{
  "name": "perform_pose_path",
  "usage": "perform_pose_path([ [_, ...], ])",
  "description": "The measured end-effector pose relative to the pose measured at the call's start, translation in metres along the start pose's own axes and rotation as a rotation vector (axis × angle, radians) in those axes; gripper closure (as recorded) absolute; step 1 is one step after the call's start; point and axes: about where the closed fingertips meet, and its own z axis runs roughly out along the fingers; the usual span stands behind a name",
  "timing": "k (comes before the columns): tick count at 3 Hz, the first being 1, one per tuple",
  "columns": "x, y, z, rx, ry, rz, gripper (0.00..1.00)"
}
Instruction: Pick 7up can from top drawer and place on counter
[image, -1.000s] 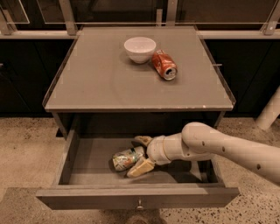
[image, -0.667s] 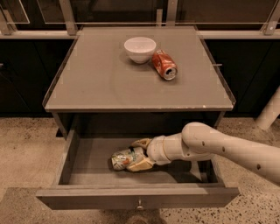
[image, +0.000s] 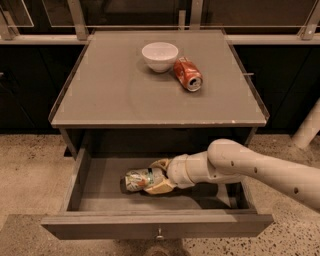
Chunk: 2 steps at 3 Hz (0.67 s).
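Note:
The 7up can (image: 137, 179) lies on its side in the open top drawer (image: 100, 187), pale silver with green and orange markings. My gripper (image: 156, 176) reaches into the drawer from the right and its tan fingers (image: 159, 187) are closed around the can's right end, one above and one below. The counter (image: 125, 90) is the flat grey-brown cabinet top above the drawer.
A white bowl (image: 160, 56) and a red-orange can (image: 188, 74) on its side sit at the back of the counter. The drawer front has a small metal knob (image: 159, 234). Speckled floor lies on both sides. A white post (image: 307, 127) stands at right.
The fingers have closed in on the can's right end. The can and arm have shifted slightly inside the drawer.

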Motion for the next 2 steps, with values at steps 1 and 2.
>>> perform_pose_path([
  [1,-0.019,0.006,-0.03,0.021,-0.015,-0.025,1.0],
  [2,-0.04,0.028,-0.085,0.076,-0.022,-0.014,1.0],
])
